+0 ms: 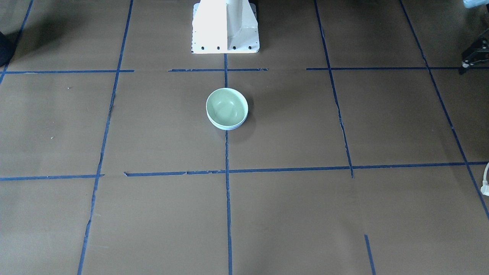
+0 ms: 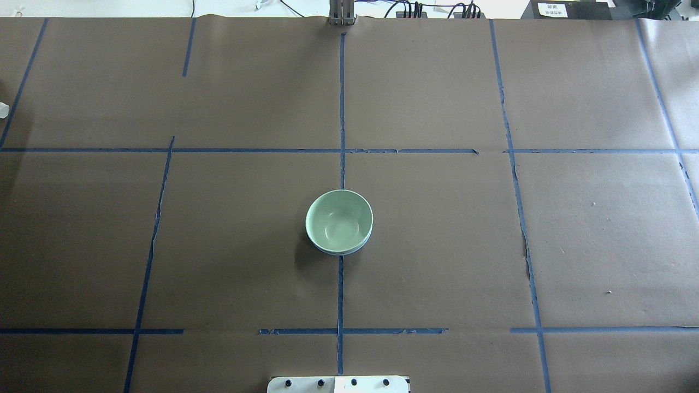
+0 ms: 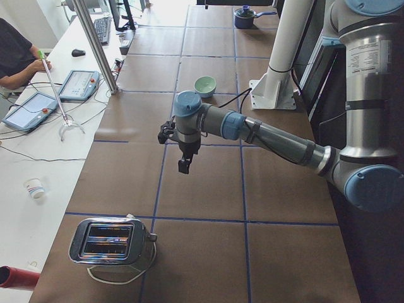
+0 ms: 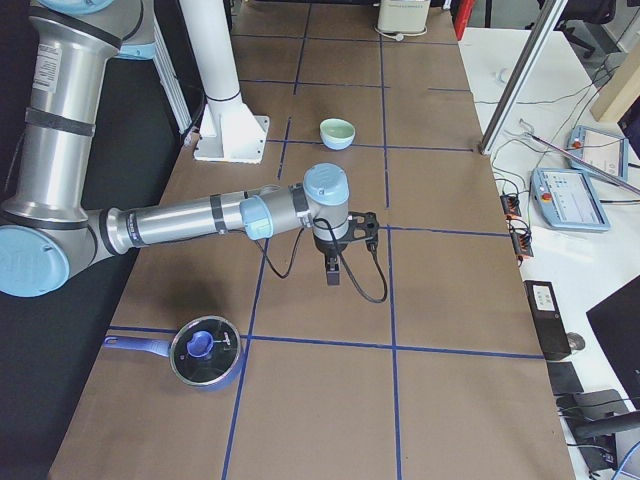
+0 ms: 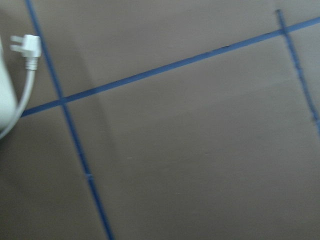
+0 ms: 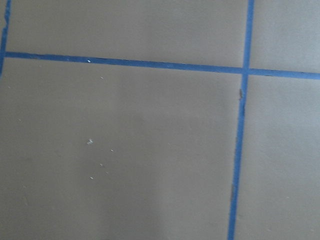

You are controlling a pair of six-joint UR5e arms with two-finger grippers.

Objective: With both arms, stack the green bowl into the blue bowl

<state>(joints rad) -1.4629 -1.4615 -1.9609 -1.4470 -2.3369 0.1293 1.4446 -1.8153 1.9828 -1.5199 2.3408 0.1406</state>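
The green bowl (image 1: 227,107) sits nested inside the blue bowl (image 1: 229,127), of which only a thin rim shows below it. The pair stands at the table's middle on the centre tape line. In the overhead view the green bowl (image 2: 338,221) covers the blue bowl (image 2: 342,252) the same way. My left gripper (image 3: 184,167) hangs over bare table far from the stacked bowls (image 3: 205,85). My right gripper (image 4: 333,273) hangs over bare table, also away from the bowls (image 4: 337,132). Both grippers show only in side views, and both are open. Both wrist views show brown paper and blue tape, the left one also a white plug and its cable.
The white pedestal (image 1: 225,26) stands behind the bowls. A toaster (image 3: 107,241) sits at the table's left end, its white plug (image 5: 25,46) lying on the paper. A blue pot with a glass lid (image 4: 205,350) sits at the right end. An operator (image 3: 12,57) sits beside the table.
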